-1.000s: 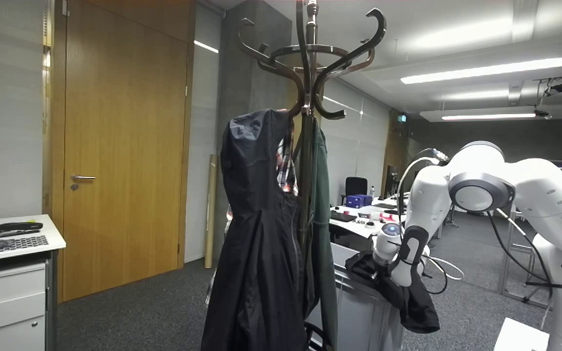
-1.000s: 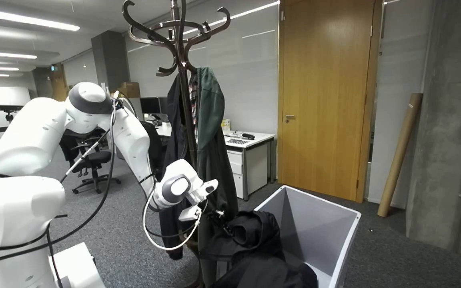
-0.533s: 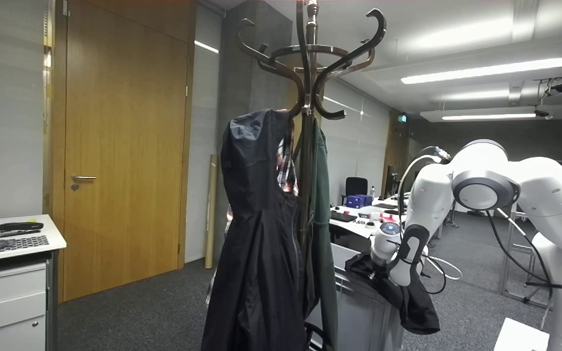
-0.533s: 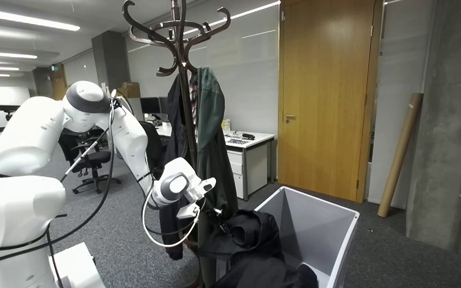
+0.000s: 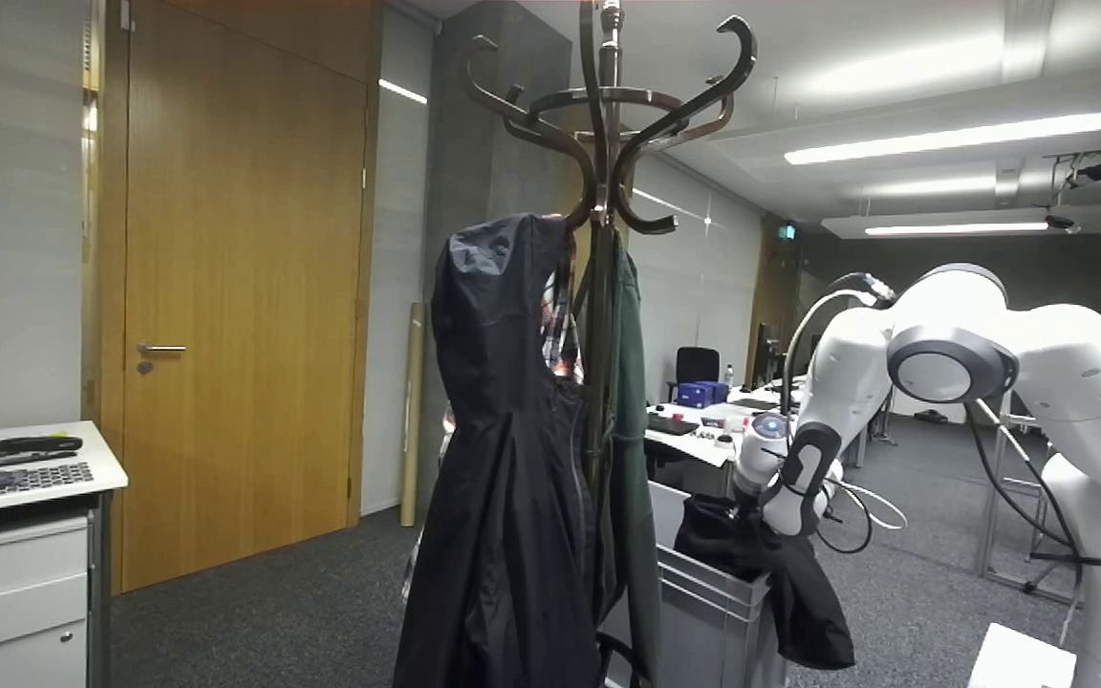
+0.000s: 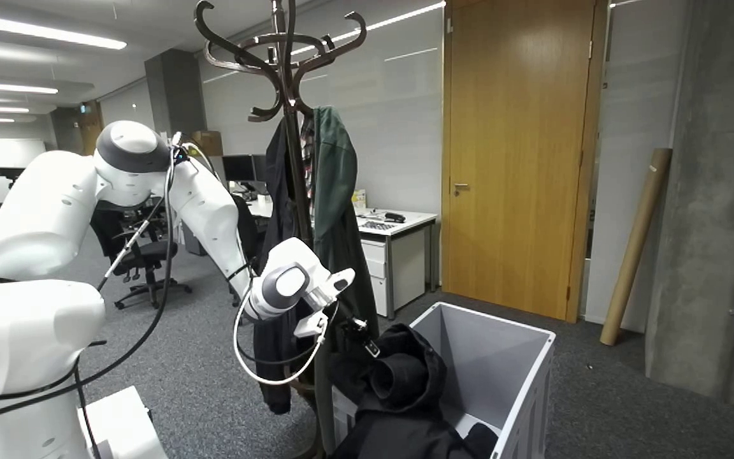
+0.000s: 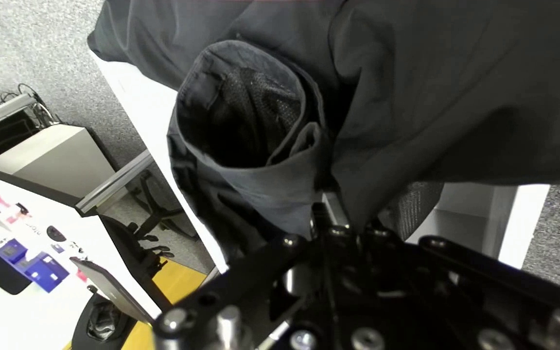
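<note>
- End effector: the jaws of the gripper (image 7: 336, 211) stand close together, with a fold of dark fabric apparently pinched between them; the depth of the grip cannot be read, as cloth hides the tips in part
- Workpiece: the black garment (image 6: 405, 401) meets the gripper just beside a rolled opening (image 7: 246, 116), probably a sleeve cuff, with mesh lining inside
- Position: the garment lies partly inside the grey crate (image 6: 494, 319) and partly over its rim, with a hanging length (image 5: 810, 612) outside it in an exterior view
- Slip hazard: the grip appears to take only a small fold; the weight of loose cloth could draw it free
- Snag hazard: fabric bears on the crate rim; a pull across that edge could catch the cloth, or drag or tip the crate
- Contact hazard: the coat stand (image 6: 297, 191) and green jacket (image 6: 335, 172) are near the robot wrist (image 6: 284, 280); sideways travel could strike the stand or entangle the clothing
- Cable hazard: the white cable (image 6: 279, 384) loops freely below the wrist; loose clothing could hook it and strain its connection
</note>
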`<action>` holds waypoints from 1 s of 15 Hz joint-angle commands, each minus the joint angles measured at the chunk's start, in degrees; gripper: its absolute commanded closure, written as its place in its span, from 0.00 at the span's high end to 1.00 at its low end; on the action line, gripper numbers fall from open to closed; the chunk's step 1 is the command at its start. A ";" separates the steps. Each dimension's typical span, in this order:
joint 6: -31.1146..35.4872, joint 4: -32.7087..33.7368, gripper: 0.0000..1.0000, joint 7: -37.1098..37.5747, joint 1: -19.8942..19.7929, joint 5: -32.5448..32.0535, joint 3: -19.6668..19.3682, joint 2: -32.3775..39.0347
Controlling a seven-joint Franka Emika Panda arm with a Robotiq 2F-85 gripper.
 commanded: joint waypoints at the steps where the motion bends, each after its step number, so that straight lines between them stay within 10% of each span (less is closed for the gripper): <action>1: 0.77 -0.08 0.01 -1.22 0.29 -0.13 -2.57 -1.24; 13: -6.31 15.50 0.01 4.97 -13.51 1.72 4.10 3.29; 14: -7.05 16.45 0.28 5.70 -14.51 1.45 4.73 3.70; 15: -7.27 16.95 0.29 6.18 -15.29 1.13 5.34 3.90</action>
